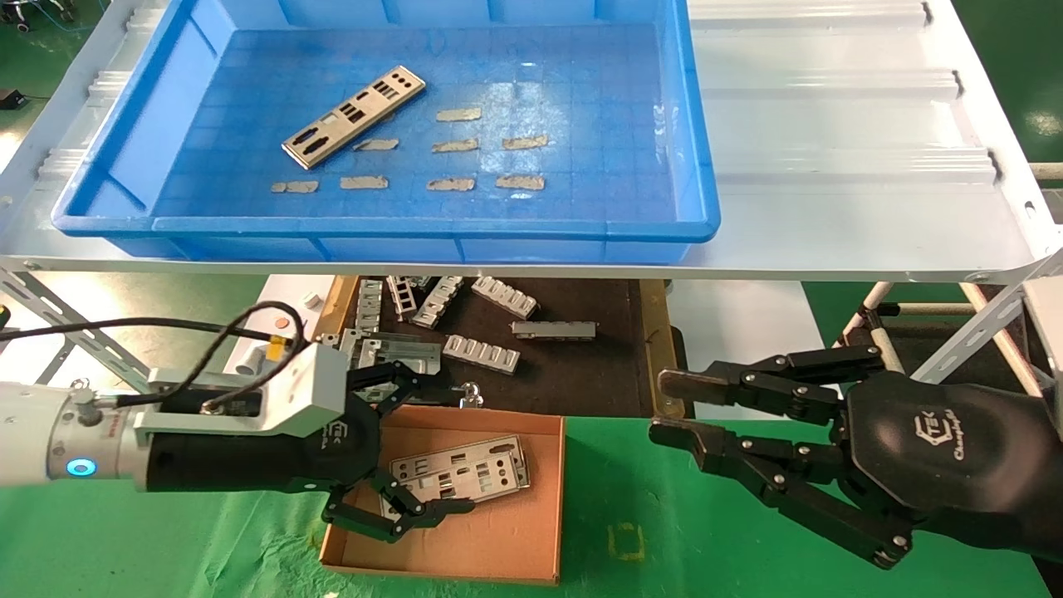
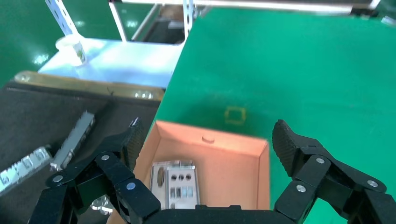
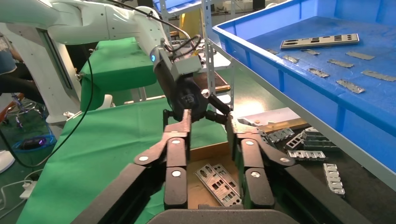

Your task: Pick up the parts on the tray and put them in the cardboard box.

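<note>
One silver part point(image 1: 353, 116) lies flat in the blue tray point(image 1: 598, 100), toward its far left; it also shows in the right wrist view point(image 3: 320, 41). Two overlapping parts point(image 1: 461, 473) rest inside the cardboard box point(image 1: 515, 531) on the green cloth. My left gripper point(image 1: 457, 448) hovers over the box's left end, open and empty; below it the parts point(image 2: 175, 186) lie in the box point(image 2: 224, 163). My right gripper point(image 1: 664, 409) hangs to the right of the box, open, with nothing between its fingers.
Several small grey strips point(image 1: 455, 145) lie on the tray floor. The tray sits on a white ribbed shelf point(image 1: 830, 124). Under the shelf, behind the box, a dark mat point(image 1: 573, 374) holds several ribbed grey brackets point(image 1: 482, 353). Green cloth point(image 1: 689, 548) surrounds the box.
</note>
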Robot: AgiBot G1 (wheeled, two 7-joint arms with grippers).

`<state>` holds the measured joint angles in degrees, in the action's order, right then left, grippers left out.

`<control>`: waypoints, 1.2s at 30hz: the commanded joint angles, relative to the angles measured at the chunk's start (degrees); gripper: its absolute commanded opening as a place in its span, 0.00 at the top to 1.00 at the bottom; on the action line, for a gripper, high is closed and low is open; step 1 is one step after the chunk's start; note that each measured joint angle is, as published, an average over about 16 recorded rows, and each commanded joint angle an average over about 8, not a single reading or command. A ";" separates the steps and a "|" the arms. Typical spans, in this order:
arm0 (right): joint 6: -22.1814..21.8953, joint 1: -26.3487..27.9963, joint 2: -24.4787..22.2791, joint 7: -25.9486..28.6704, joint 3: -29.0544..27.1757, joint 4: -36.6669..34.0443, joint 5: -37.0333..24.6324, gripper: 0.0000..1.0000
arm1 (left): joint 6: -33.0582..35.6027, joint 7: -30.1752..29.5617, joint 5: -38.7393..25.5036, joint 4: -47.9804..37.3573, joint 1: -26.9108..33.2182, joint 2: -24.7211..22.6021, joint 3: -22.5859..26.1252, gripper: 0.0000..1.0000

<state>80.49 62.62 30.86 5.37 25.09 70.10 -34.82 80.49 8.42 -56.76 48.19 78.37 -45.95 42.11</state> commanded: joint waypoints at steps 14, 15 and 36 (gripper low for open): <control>0.00 0.00 0.00 0.00 0.00 0.00 0.00 0.00 | 2.01 -7.39 5.74 9.79 -6.48 4.21 -10.05 0.00; 0.00 0.00 0.00 0.00 0.00 0.00 0.00 0.00 | 2.14 -7.89 6.13 10.45 -6.91 4.50 -10.73 0.00; 0.00 0.00 0.00 0.00 0.00 0.00 0.00 0.00 | 4.90 -18.04 14.01 23.89 -15.81 10.28 -24.54 0.00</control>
<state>80.49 62.61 30.86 5.37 25.09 70.10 -34.82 85.35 -9.37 -42.87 71.82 62.74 -35.78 17.83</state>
